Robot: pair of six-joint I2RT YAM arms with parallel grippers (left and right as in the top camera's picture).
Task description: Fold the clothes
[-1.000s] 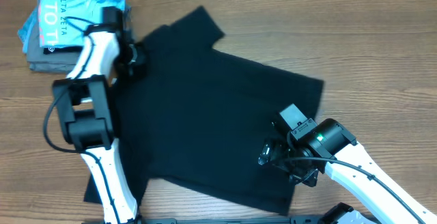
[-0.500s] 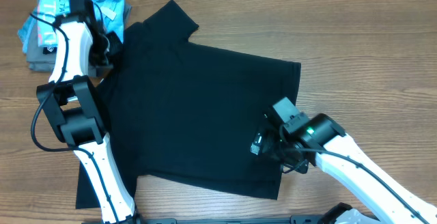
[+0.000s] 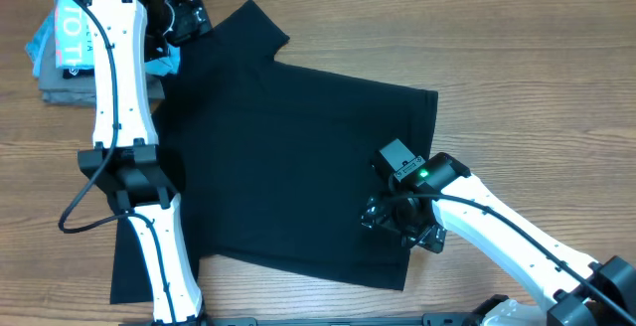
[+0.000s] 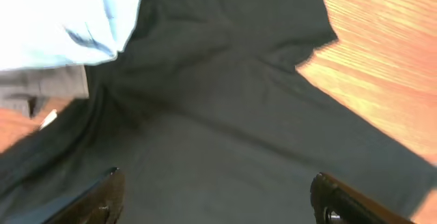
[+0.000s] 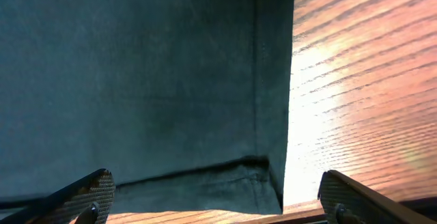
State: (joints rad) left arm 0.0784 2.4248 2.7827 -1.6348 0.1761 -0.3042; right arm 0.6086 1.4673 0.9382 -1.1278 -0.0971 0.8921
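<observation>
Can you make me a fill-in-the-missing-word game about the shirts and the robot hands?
1. The T-shirt spread out on the table is ___ in colour.
2. The light blue T-shirt lies on top of some ___ folded garments.
3. The left gripper and the right gripper both hang over the spread-out shirt, and both are ___.

Missing words: black; grey; open

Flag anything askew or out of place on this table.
The black T-shirt lies unfolded and slanted in the overhead view, its upper left edge crowding the folded stack. Nothing looks spilled or damaged.
</observation>
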